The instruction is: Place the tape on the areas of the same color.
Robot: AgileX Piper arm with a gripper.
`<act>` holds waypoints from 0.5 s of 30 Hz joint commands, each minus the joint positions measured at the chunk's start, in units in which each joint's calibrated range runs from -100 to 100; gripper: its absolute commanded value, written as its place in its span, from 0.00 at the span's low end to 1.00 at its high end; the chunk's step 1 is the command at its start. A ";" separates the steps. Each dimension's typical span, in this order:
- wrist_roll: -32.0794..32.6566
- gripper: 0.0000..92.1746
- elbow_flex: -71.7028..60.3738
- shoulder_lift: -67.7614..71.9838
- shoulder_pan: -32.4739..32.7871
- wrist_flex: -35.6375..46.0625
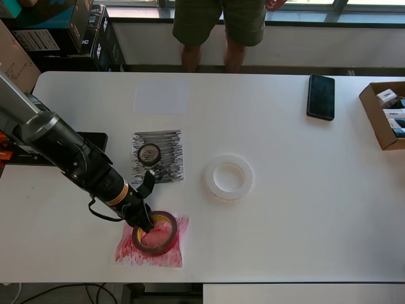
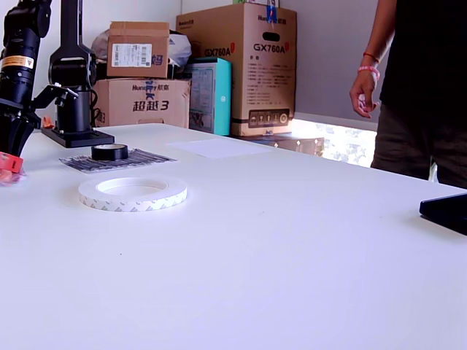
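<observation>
Three tape rolls show on my overhead feed. Lower left of that frame, my black gripper (image 1: pixel 144 223) reaches down into the red roll with a yellowish core (image 1: pixel 156 232), one finger inside the ring and the roll's near wall pinched between the fingers. That roll lies on the red-scribbled paper sheet (image 1: pixel 166 252) near the bottom edge of the white table (image 1: pixel 297 209). Just above and right of the gripper, the small black tape roll (image 1: pixel 149 153) sits on the black-scribbled paper sheet (image 1: pixel 169 158). Higher up, near the table's far edge, I see the plain white paper sheet (image 1: pixel 161 96) with nothing on it. Right of centre, the wide flat white tape ring (image 1: pixel 229 177) rests on bare table, well apart from all three sheets. Toward the upper right lies a dark phone (image 1: pixel 321 96). At the exterior view's left edge the gripper (image 2: pixel 10 146) is cut off, with the black roll (image 2: pixel 109 152) and white ring (image 2: pixel 133 193) to its right.
</observation>
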 commanded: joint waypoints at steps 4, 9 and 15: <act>0.01 0.00 -0.25 0.79 0.18 0.84; 0.01 0.00 0.02 0.13 0.18 0.84; 0.01 0.00 0.38 -0.05 0.03 0.92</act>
